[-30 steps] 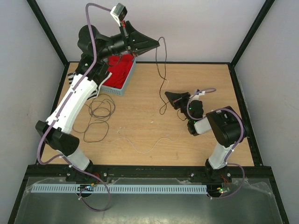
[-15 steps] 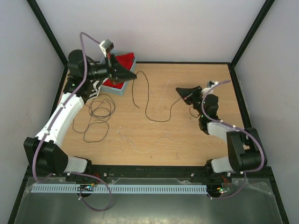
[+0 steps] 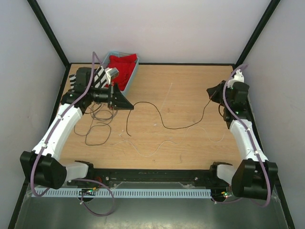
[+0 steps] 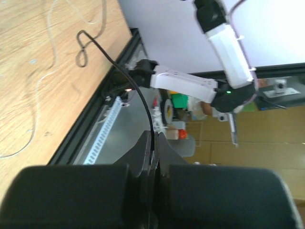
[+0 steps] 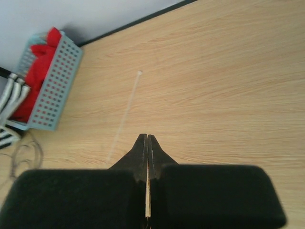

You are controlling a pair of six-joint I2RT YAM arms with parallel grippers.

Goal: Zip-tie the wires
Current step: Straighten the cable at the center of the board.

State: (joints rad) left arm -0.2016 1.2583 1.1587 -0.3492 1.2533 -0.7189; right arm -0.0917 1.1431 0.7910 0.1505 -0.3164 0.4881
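One black wire (image 3: pixel 177 127) hangs in a slack curve over the middle of the worktop (image 3: pixel 190 155), strung between the two arms. At its left end it runs into the left fingers (image 3: pixel 129 106), which are pressed together on it; the left wrist view shows the strand (image 4: pixel 138 93) entering the closed tips (image 4: pixel 152 139). A short tail drops from there to the wood. The other end rises to the tips of the right fingers (image 3: pixel 210 92), which are closed tight (image 5: pixel 147 141); the strand itself cannot be made out in the right wrist view.

The rest of the wires lie on the left: black loops (image 3: pixel 101 114) under the left arm and a pale strand (image 3: pixel 144 152) curling toward the near edge. A pale thin strip (image 3: pixel 165 98) lies straight behind the hanging wire. A blue basket (image 3: pixel 134 71) holding red cloth (image 3: pixel 121 64) sits in the far left corner.
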